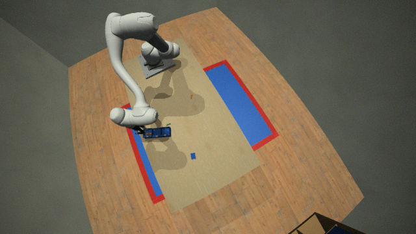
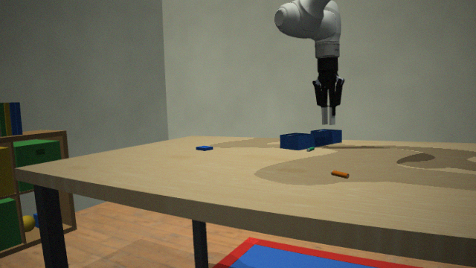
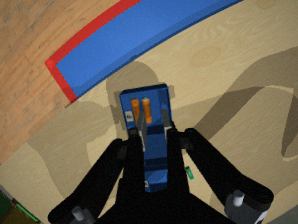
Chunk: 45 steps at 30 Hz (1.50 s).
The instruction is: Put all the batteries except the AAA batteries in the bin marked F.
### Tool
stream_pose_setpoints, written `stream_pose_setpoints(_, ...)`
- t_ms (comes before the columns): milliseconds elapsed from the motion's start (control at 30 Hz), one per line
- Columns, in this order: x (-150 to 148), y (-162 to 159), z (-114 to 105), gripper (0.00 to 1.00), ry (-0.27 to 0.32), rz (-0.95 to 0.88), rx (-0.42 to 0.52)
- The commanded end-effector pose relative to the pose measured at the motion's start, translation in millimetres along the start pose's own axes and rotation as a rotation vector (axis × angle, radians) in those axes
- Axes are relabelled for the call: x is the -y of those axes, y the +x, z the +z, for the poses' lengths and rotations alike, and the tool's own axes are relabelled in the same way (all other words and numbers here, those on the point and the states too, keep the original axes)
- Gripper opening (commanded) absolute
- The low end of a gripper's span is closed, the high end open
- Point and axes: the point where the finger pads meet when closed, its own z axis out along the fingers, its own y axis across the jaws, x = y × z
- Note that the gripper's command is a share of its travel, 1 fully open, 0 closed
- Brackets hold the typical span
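Three blue bins stand end to end near the table's edge [image 1: 156,132], also in the side view [image 2: 310,139]. In the wrist view the farthest bin [image 3: 144,106] holds two orange batteries [image 3: 141,111]; I cannot read its letter. My gripper [image 2: 329,120] hangs well above that bin, fingers close together with nothing between them; it also shows in the wrist view [image 3: 154,137] and overhead [image 1: 140,130]. One orange battery [image 2: 340,173] [image 1: 191,96] lies loose on the table. A small green battery [image 2: 310,149] [image 1: 168,124] lies right beside the bins.
A flat blue square piece [image 1: 193,156] [image 2: 204,148] lies apart from the bins toward the table's far end. Red-bordered blue mats [image 1: 238,104] lie on the floor on both sides. A shelf with coloured boxes [image 2: 22,167] stands off the table.
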Motion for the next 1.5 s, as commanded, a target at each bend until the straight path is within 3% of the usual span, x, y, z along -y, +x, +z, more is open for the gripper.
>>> stream_pose_setpoints(0, 1.7, -0.7, -3.8, 0.26, 0.002, 0.001, -0.002)
stream_pose_setpoints(1433, 3.4, -0.3, -3.8, 0.26, 0.002, 0.001, -0.002)
stream_pose_setpoints(1467, 3.4, -0.3, -7.8, 1.0, 0.002, 0.001, -0.002)
